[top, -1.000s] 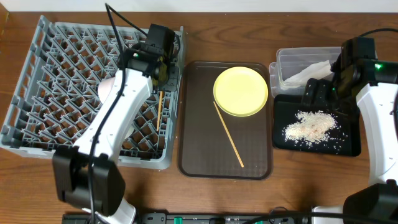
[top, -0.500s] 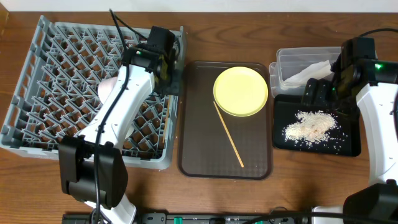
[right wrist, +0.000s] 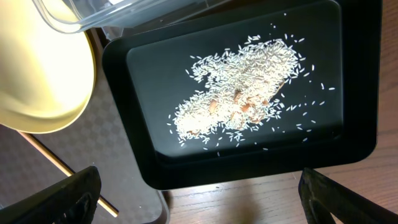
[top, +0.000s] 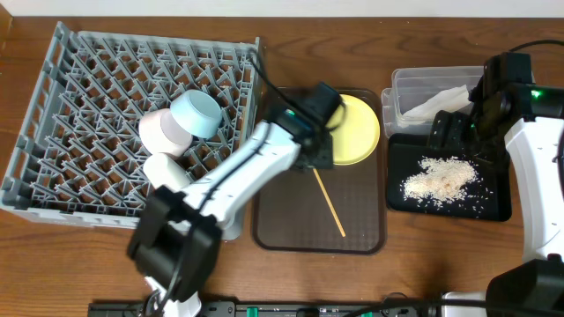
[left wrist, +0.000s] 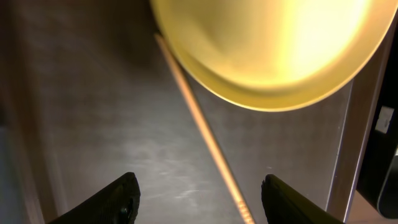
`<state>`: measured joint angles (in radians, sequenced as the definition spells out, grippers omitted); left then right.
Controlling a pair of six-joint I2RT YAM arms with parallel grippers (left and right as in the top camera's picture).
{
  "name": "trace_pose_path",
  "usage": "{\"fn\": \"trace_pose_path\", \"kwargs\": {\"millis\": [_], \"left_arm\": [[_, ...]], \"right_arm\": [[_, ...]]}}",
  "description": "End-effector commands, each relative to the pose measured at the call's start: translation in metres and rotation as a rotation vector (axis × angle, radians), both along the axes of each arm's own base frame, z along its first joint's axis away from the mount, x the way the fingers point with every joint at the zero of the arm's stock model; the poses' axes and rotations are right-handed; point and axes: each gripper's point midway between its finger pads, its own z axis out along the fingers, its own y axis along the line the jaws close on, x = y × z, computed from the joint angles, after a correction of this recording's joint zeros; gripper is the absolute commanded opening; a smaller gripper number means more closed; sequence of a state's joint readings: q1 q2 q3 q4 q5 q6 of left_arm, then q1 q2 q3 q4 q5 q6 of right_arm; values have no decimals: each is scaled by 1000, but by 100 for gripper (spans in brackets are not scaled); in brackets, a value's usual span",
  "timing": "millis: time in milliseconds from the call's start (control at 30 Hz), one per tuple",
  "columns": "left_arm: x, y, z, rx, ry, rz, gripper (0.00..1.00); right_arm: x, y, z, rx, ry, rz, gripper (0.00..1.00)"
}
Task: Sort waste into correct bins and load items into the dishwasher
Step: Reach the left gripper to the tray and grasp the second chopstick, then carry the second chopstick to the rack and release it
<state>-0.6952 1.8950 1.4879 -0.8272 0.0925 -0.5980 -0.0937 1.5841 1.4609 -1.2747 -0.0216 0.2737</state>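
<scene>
Left tool (left wrist: 202, 196): jaws apart, nothing clamped. It's over the brown tray (top: 282, 220), at the 9 o'clock edge of the yellow plate (top: 359, 132). In my wrist view the one chopstick (top: 330, 202) I can see runs 11 to 5 o'clock on the tray. It passes between my fingers (left wrist: 124, 198), nearer the 3 o'clock one, with no contact that I can see. Can't tell if the tips touch the tray. The plate fills the 12 o'clock part of that view. It sits in the tray's 1 o'clock corner, with the chopstick's upper end just beside its rim.

Right tool (right wrist: 199, 180): jaws wide apart, empty. It hangs where the clear tub (top: 407, 88) meets the black tray (top: 498, 207), touching neither as far as I can see. The tub is at 12 o'clock of the black tray, napkin (top: 438, 103) inside. Rice (right wrist: 242, 106) is heaped mid-tray with a few brownish bits in it and stray grains around.

Dish rack (top: 79, 97) is on the 9 o'clock side of the counter (top: 352, 35), just beside the brown tray. The loaded items sit in its 3 o'clock half. The light blue bowl (top: 196, 114) is tipped on its side. The white bowl (top: 161, 132) touches it at 8 o'clock. The white cup (top: 163, 169) is at the white bowl's 6 o'clock.
</scene>
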Motion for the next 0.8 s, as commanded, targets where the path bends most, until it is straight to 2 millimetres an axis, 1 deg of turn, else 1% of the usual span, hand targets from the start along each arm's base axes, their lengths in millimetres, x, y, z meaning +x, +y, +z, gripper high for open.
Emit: {"fn": "trace_pose_path", "kwargs": {"millis": [0,33,100,200,367,400,433,467,533,567,633,700,767], "left_arm": [[-19,-13,-35,69,56,63,66],[-23,-15,-40,78,67,65,66],[-36,-24,-68,121,110,48,66],[-44,-24,-84,149,143,36,66],[-44,-24,-87,153,147,40,53],[-44,-24,-87,153,147,39,49],[-44,-24,-87,153,148,40,39],[-44,-24,-87,153,148,40,32],[-44,-23,-87,154,149,41,25],[-43,-23,-87,154,148,42,21],[-41,-20,-87,156,151,52,19],[-36,-10,-87,166,163,73,12],[-30,-2,-87,169,166,73,9]], "right_arm": [[2,-7,8,-14,-26,-6,99],[2,-7,8,-14,-25,-6,99],[2,-7,8,-15,-26,-6,99],[2,-7,8,-15,-26,-6,99],[2,-7,8,-15,-26,-6,99],[2,-7,8,-15,-26,-6,99],[2,-7,8,-15,-25,-6,99],[2,-7,8,-14,-25,-6,99],[2,-7,8,-14,-25,-6,99],[2,-7,8,-15,-25,-6,99],[1,-7,8,-14,-22,-6,99],[0,-7,8,-14,-18,-6,99],[0,-7,8,-14,-17,-6,99]]}}
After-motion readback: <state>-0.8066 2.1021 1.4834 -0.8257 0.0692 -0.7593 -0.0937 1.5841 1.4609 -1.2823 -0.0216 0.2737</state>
